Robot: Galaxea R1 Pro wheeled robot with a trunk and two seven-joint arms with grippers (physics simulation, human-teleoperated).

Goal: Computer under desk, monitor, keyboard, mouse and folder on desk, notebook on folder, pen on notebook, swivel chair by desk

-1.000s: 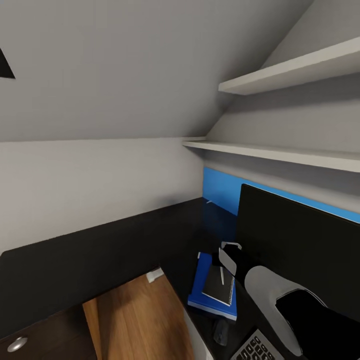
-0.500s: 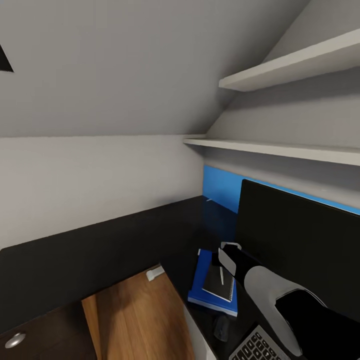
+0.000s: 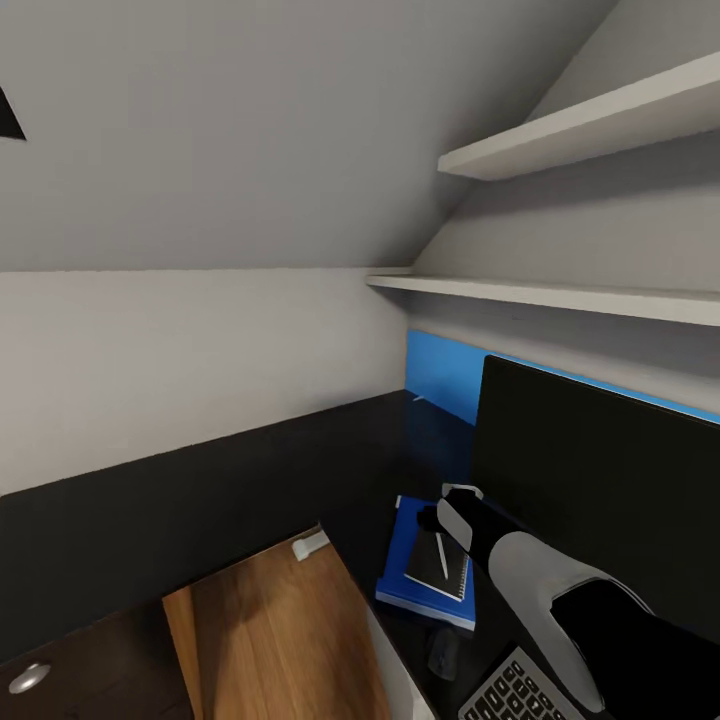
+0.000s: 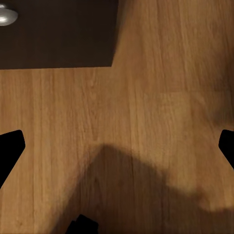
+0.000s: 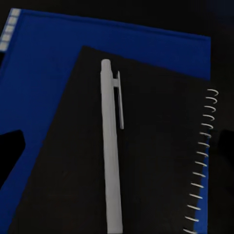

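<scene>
Pen [image 5: 111, 146] lies freed atop notebook [image 5: 146, 161] and folder [image 5: 44, 87]; my right tool [image 3: 440, 517], released, has just risen; chair positioning remains.

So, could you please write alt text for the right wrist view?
A white pen lies along the middle of a dark spiral-bound notebook, which sits on a blue folder on the black desk. Dark fingertips of the right gripper show at both edges, spread apart.
</scene>
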